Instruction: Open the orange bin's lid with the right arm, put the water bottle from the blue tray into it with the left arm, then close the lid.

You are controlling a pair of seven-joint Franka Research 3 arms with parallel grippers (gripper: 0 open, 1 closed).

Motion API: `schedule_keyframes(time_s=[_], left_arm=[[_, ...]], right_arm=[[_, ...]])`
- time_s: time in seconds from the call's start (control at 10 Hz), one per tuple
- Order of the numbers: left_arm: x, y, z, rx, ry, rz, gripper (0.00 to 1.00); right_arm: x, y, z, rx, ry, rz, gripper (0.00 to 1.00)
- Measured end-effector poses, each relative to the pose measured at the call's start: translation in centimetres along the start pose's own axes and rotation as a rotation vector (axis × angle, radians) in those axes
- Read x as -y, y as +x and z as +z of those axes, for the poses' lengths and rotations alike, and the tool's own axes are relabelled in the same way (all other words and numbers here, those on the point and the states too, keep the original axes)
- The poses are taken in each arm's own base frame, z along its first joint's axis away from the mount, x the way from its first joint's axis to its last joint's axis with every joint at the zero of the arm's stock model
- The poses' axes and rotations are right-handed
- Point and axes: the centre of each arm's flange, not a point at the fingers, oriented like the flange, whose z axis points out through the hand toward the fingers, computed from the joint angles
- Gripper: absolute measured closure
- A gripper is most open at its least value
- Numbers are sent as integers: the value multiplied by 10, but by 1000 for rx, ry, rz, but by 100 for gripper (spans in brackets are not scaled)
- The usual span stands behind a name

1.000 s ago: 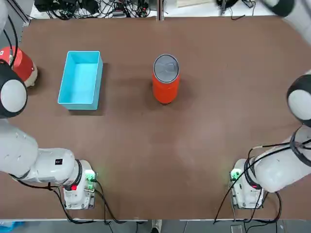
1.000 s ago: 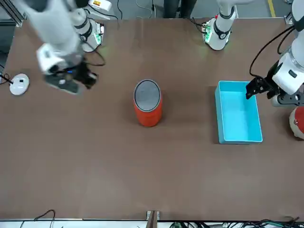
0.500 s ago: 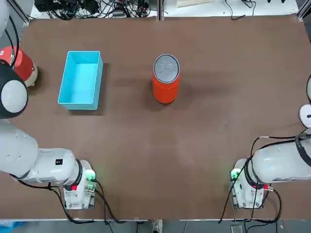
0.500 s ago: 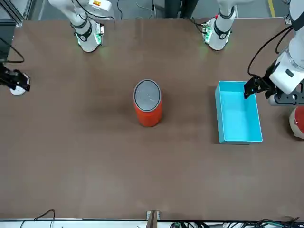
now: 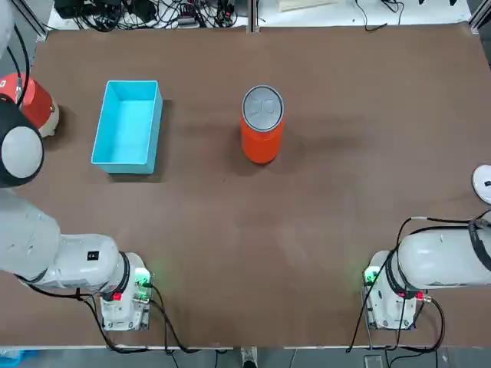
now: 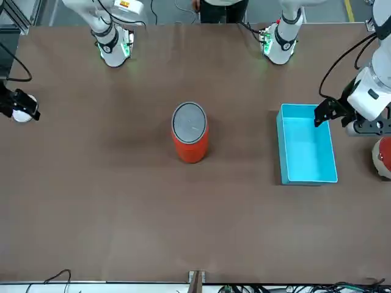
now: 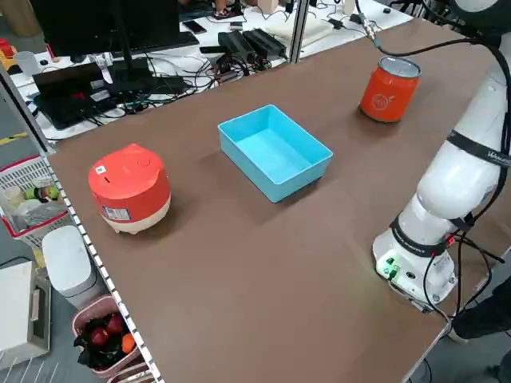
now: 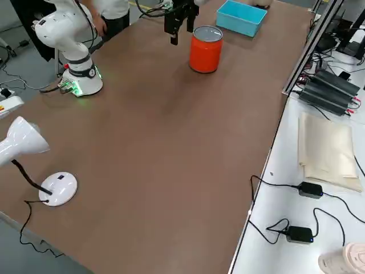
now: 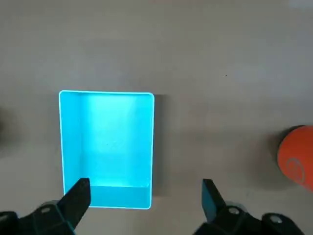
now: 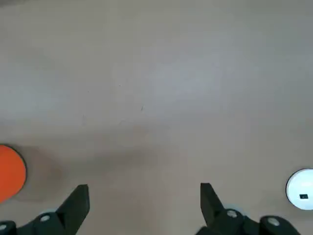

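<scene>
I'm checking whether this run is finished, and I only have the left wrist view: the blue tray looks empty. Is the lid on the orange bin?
Observer: Yes, the grey lid sits flat on the orange bin.
Operator: Any water bottle loose elsewhere?
Observer: None shows on the table in any view.
Operator: Where's the right claw?
Observer: The right claw hangs open over the table, between the orange bin and a round white lamp base.

Red-and-white cooker (image 7: 128,187), white lamp base (image 8: 57,188)
</scene>
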Motion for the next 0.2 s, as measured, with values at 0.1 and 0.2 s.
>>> schedule_keyframes(time_s=[0.1,0.2], left_arm=[[0,0,0,0,0,0,0],[0,0,0,0,0,0,0]], right_arm=[[1,-2,0,2,0,-3,0],[2,-2,1,3,0,-4,0]])
